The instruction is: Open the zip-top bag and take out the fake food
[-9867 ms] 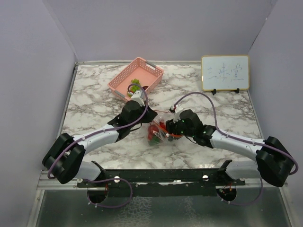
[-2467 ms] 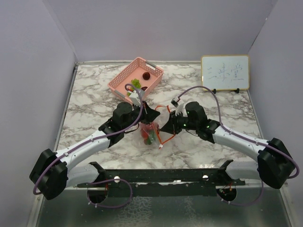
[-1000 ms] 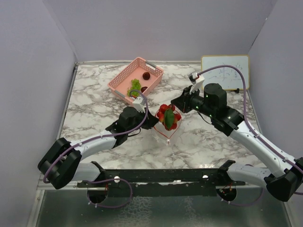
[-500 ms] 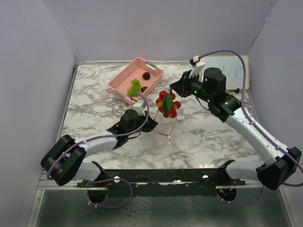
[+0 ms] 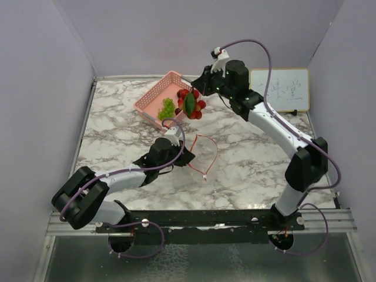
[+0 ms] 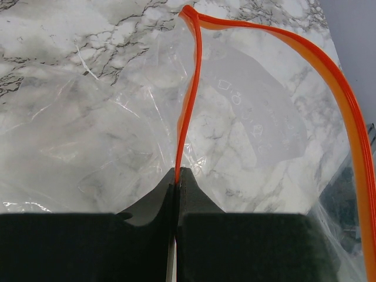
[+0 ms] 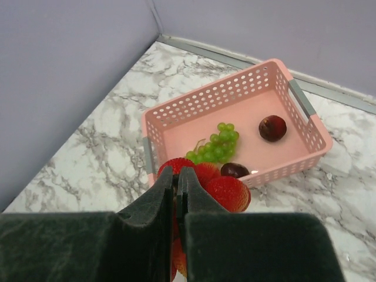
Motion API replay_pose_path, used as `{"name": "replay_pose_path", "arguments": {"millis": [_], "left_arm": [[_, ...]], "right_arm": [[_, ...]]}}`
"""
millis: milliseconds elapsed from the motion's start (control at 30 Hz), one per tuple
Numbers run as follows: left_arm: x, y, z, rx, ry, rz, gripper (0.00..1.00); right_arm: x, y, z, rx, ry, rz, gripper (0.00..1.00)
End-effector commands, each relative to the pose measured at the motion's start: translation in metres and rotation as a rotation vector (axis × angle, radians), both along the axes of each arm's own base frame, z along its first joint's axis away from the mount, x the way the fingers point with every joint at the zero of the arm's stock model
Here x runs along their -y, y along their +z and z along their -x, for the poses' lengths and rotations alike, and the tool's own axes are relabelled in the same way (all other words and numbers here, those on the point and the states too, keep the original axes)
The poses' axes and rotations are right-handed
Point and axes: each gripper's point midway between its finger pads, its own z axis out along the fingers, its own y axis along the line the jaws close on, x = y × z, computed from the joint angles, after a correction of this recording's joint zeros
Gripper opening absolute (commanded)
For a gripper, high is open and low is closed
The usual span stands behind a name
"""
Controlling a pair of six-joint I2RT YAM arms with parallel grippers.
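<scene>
Right gripper [image 7: 177, 171] clamped on fake fruit [image 7: 226, 191], we hover over the basket [image 7: 200, 106]; left gripper [image 6: 177, 173] pinches the bag [image 6: 247, 117] steady.

The right gripper [image 7: 177, 176] has carried the red fake food [image 7: 226, 192] out of the zip-top bag [image 6: 247, 129] to above the basket [image 7: 235, 94]; the bag now seems empty.

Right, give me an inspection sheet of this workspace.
Surface: marble table, no spills seen.
Job's things: zip-top bag open, apparently empty, on the table; strawberry cluster held aloft near the pink basket; green grapes and two dark red pieces inside the basket.
Clutter: whiteboard, far right.
Grippers: left gripper shut on the zip strip; right gripper shut on the strawberry cluster.
Cables: purple cables loop along both arms.
Surroundings: plain grey walls.
</scene>
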Motion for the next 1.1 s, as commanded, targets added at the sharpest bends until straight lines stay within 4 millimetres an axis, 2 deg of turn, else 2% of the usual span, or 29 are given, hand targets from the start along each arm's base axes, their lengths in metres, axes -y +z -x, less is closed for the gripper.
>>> {"name": "replay_pose_path", "arguments": {"millis": [0,167,333,567,667,800,1067], "left_arm": [[0.000,0.007,-0.001,0.025,0.003,0.021,0.00],[0.005,0.009,-0.002,0.024,-0.014,0.027,0.00],[0.004,0.006,-0.001,0.019,-0.016,0.012,0.00],[0.005,0.003,-0.001,0.011,-0.021,0.004,0.00],[0.007,0.004,-0.003,0.012,-0.025,0.002,0.00],[0.011,0.007,-0.006,0.015,-0.032,0.004,0.00],[0.017,0.008,-0.011,0.016,-0.047,-0.003,0.00]], "right_arm": [[-0.032,0.008,-0.039,0.109,0.060,-0.041,0.01],[-0.052,-0.015,-0.074,0.137,0.061,-0.033,0.01],[-0.065,-0.016,-0.088,0.180,0.088,-0.040,0.01],[-0.070,0.011,-0.094,0.246,0.098,-0.068,0.01],[-0.077,0.011,-0.100,0.247,0.110,-0.069,0.01],[-0.085,-0.011,-0.113,0.216,0.115,-0.053,0.01],[-0.104,-0.092,-0.132,0.111,0.154,-0.015,0.03]]}}
